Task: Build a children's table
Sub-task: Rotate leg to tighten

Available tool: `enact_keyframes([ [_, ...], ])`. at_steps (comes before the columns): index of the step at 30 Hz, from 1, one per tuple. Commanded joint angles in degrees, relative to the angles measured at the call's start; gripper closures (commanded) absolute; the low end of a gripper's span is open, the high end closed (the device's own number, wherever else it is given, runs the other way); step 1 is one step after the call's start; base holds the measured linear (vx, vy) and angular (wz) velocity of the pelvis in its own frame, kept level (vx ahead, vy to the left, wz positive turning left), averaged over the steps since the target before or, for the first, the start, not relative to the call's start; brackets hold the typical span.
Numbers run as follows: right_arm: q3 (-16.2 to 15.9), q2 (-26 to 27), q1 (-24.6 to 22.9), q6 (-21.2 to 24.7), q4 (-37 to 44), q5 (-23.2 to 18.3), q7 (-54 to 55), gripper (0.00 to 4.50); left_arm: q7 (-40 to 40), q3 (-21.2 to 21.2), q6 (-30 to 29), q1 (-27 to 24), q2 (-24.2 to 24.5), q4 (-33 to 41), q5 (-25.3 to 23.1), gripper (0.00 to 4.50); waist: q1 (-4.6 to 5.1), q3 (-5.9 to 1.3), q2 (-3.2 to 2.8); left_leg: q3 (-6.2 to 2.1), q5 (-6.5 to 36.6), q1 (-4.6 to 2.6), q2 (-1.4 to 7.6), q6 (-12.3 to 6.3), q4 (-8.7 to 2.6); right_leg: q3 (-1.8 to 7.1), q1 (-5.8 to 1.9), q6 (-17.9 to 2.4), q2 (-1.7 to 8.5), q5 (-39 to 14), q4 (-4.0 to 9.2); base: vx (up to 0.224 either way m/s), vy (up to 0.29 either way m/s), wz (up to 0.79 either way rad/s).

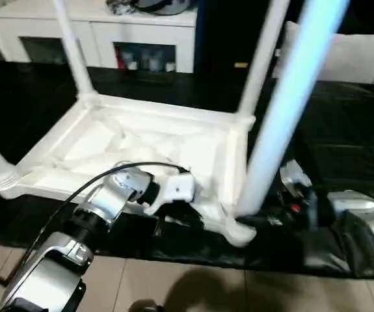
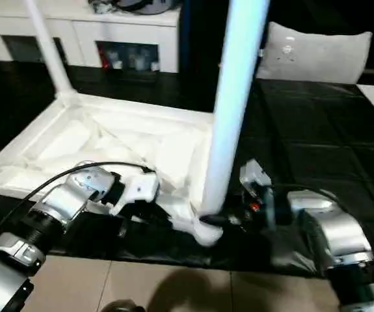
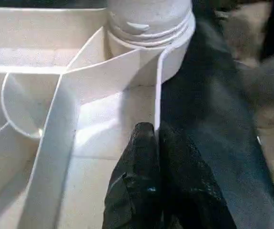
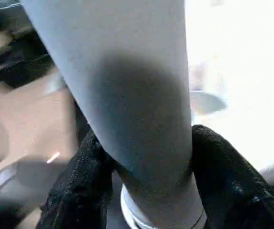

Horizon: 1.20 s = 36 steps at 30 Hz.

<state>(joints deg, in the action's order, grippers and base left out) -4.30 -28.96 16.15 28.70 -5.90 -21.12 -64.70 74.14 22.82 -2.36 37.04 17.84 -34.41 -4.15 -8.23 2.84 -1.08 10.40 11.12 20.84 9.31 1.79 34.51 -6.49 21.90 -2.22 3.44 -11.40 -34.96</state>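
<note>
Black mat (image 1: 343, 130) bears tabletop (image 1: 134, 140); left claw (image 3: 157, 136) pinches its rim, right claw (image 4: 144, 157) grips leg (image 4: 122, 95).

Dim room, glare on white tabletop (image 1: 141, 140), blurred near leg (image 1: 284, 110), soft wrist pictures

I read no text, label, brand or number anywhere from here; nothing printed is legible to me on the table parts, the cabinet or the arms.
</note>
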Motion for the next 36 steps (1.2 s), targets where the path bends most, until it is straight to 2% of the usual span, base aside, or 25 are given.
enact_keyframes([
  [1,1.9,6.4,4.1,2.5,-2.8,3.1,15.6,2.42,-8.2,-0.4,-6.6,-0.3,-5.1,2.7,0.3,4.5,0.85,-3.0,1.05,-2.29,10.5,-0.54,4.37,-1.17,-4.24,3.72,-2.45,-4.3,7.11,-26.9,6.59,0.0,0.0,0.0],
  [2,1.9,6.4,4.1,2.5,-2.8,3.1,15.6,2.44,-8.2,-0.4,-6.6,-0.3,-5.1,2.7,0.3,4.5,1.38,-2.92,1.04,-2.41,10.9,-0.42,4.38,-0.78,-4.4,3.59,-2.48,-4.2,7.08,-27.5,6.63,0.0,0.0,0.0],
  [3,2.8,8.3,5.0,3.4,-3.9,4.2,20.1,2.46,-11.4,-1.3,-8.7,-0.1,-6.7,2.5,0.2,4.5,2.14,-3.11,0.94,-2.53,11.5,-0.58,4.43,-0.27,-4.38,3.55,-2.49,-4.0,7.08,-27.6,6.72,0.0,0.0,0.0],
  [4,4.1,10.9,6.2,3.9,-5.1,5.8,26.5,2.46,-16.5,-2.6,-11.9,0.1,-9.2,2.3,-0.1,4.5,2.47,-3.07,1.11,-2.51,11.5,-0.67,4.38,-0.38,-4.34,3.53,-2.39,-4.1,7.03,-27.2,6.88,0.0,0.0,0.0],
  [5,4.7,12.0,6.6,4.0,-5.6,6.2,28.8,2.47,-18.6,-3.1,-13.0,0.3,-10.3,2.1,-0.2,4.5,3.08,-3.12,0.97,-2.42,11.1,-0.65,4.41,-0.44,-4.25,3.72,-2.35,-5.1,6.97,-25.1,6.65,0.0,0.0,0.0],
  [6,5.3,14.3,7.4,2.7,-6.2,7.8,33.9,2.47,-23.9,-4.4,-15.1,0.9,-13.0,1.3,-0.6,4.5,3.17,-3.23,1.01,-2.37,10.5,-0.61,4.38,-0.67,-4.17,3.78,-2.44,-5.5,6.96,-24.0,6.61,0.0,0.0,0.0],
  [8,4.8,15.5,7.8,-0.2,-6.8,9.3,36.2,2.47,-27.9,-5.2,-15.5,1.5,-14.8,0.1,-1.1,4.5,3.36,-3.66,1.11,-2.12,6.9,-0.14,4.26,-1.88,-3.9,4.06,-2.69,-7.3,6.9,-17.1,5.79,0.0,0.0,0.0],
  [9,4.7,15.7,7.7,-1.2,-6.9,9.4,36.2,2.47,-29.1,-5.6,-14.9,1.9,-15.4,-0.6,-1.0,4.5,3.17,-3.72,1.26,-1.94,5.2,-0.11,4.1,-3.05,-3.76,4.15,-2.8,-7.7,6.73,-13.9,5.57,0.0,0.0,0.0],
  [10,4.5,16.1,7.6,-2.3,-7.1,9.4,36.1,2.47,-30.8,-6.2,-14.1,2.3,-16.2,-1.6,-0.9,4.5,3.09,-3.75,1.26,-1.81,4.5,0.14,3.88,-3.86,-3.63,4.14,-2.89,-7.9,6.68,-12.6,5.49,0.0,0.0,0.0],
  [11,4.4,16.2,7.5,-2.8,-7.1,9.1,35.5,2.47,-31.0,-6.2,-13.9,2.5,-16.3,-1.8,-0.9,4.5,2.74,-3.78,1.3,-1.72,3.8,0.02,3.85,-4.79,-3.57,4.16,-2.94,-7.9,6.68,-11.4,5.46,0.0,0.0,0.0],
  [12,4.6,16.8,7.0,-3.3,-6.9,7.9,34.0,1.84,-31.0,-6.1,-13.5,2.9,-16.6,-2.3,-1.2,4.5,2.55,-3.8,1.28,-1.66,3.4,0.12,3.8,-5.52,-3.53,4.13,-3.04,-7.8,6.68,-10.9,5.38,0.0,0.0,0.0],
  [15,5.2,17.4,5.9,-2.4,-5.5,6.3,31.8,1.78,-29.2,-5.5,-13.8,2.7,-15.9,-1.0,-2.0,4.5,2.27,-3.82,1.03,-1.82,3.1,0.1,4.17,-6.43,-3.63,4.02,-3.08,-7.6,6.71,-10.2,5.3,0.0,0.0,0.0],
  [16,5.5,17.1,5.5,-2.6,-5.0,6.2,31.4,1.49,-28.6,-5.3,-14.1,2.5,-15.2,-0.4,-2.3,4.5,2.31,-3.77,0.85,-1.92,3.5,0.05,4.36,-6.33,-3.71,3.94,-3.03,-7.6,6.66,-10.4,5.29,0.0,0.0,0.0],
  [18,5.7,16.6,5.2,-3.2,-4.7,5.8,30.8,1.49,-28.4,-4.9,-13.6,2.3,-14.4,-0.2,-2.5,4.5,2.39,-3.76,0.84,-2.01,4.2,-0.06,4.53,-5.95,-3.82,3.94,-3.03,-7.9,6.72,-10.4,5.19,0.0,0.0,0.0],
  [19,5.5,15.9,4.9,-3.8,-4.4,5.5,29.4,1.3,-28.0,-4.6,-12.7,2.3,-13.8,-0.3,-2.7,4.5,2.34,-3.68,0.66,-2.01,5.2,-0.1,4.49,-5.6,-3.87,3.96,-3.05,-7.8,6.8,-11.4,5.4,0.0,0.0,0.0],
  [23,5.1,10.0,3.2,-5.7,-2.8,4.0,20.3,0.94,-24.5,-2.9,-6.8,1.9,-10.3,-1.2,-3.5,4.5,2.05,-3.64,0.86,-1.96,6.2,-0.11,4.43,-5.65,-3.85,3.94,-3.16,-6.8,6.81,-13.0,5.68,0.0,0.0,0.0],
  [26,4.0,5.0,2.1,-5.8,-1.9,3.7,12.9,0.56,-18.2,-1.1,-2.5,1.3,-7.2,-0.6,-3.6,4.5,1.6,-3.61,0.76,-1.88,6.0,-0.12,4.46,-5.99,-3.78,3.98,-3.09,-6.1,6.72,-13.2,5.61,0.0,0.0,0.0],
  [27,3.8,4.1,1.9,-5.8,-1.7,3.6,11.6,0.56,-16.7,-0.7,-1.4,1.2,-6.6,-0.4,-3.5,4.5,1.49,-3.64,0.91,-1.95,6.0,-0.03,4.52,-6.16,-3.83,3.93,-3.17,-5.9,6.7,-13.1,5.6,0.0,0.0,0.0],
  [31,0.2,-2.2,1.4,-9.0,-2.1,6.1,3.4,0.43,-7.6,1.9,2.8,0.7,-2.8,0.4,-2.5,4.5,1.16,-3.69,0.76,-1.98,6.2,-0.2,4.73,-5.96,-3.8,3.8,-2.98,-6.4,6.79,-13.2,5.45,0.0,0.0,0.0],
  [32,-0.7,-3.7,1.2,-10.1,-1.9,6.0,0.5,0.43,-5.7,2.7,4.2,0.8,-1.9,0.2,-2.5,4.5,0.93,-3.68,0.71,-1.91,6.3,-0.26,4.83,-5.99,-3.76,3.89,-2.88,-6.5,6.77,-13.0,5.4,0.0,0.0,0.0],
  [35,-1.6,-5.5,0.9,-9.6,-1.2,4.1,-4.7,0.43,-2.1,4.2,6.9,1.0,-0.5,-0.1,-2.6,4.5,0.28,-3.76,0.71,-1.91,6.1,-0.35,5.09,-6.33,-3.75,3.88,-2.89,-7.4,6.81,-11.7,5.12,0.0,0.0,0.0],
  [36,-1.8,-5.7,0.9,-9.5,-1.2,3.9,-5.4,0.6,-1.5,4.3,7.3,1.0,-0.3,-0.1,-2.6,4.5,0.16,-3.76,0.77,-1.88,6.1,-0.31,5.07,-6.49,-3.7,3.88,-2.85,-7.4,6.84,-11.5,5.09,0.0,0.0,0.0],
])
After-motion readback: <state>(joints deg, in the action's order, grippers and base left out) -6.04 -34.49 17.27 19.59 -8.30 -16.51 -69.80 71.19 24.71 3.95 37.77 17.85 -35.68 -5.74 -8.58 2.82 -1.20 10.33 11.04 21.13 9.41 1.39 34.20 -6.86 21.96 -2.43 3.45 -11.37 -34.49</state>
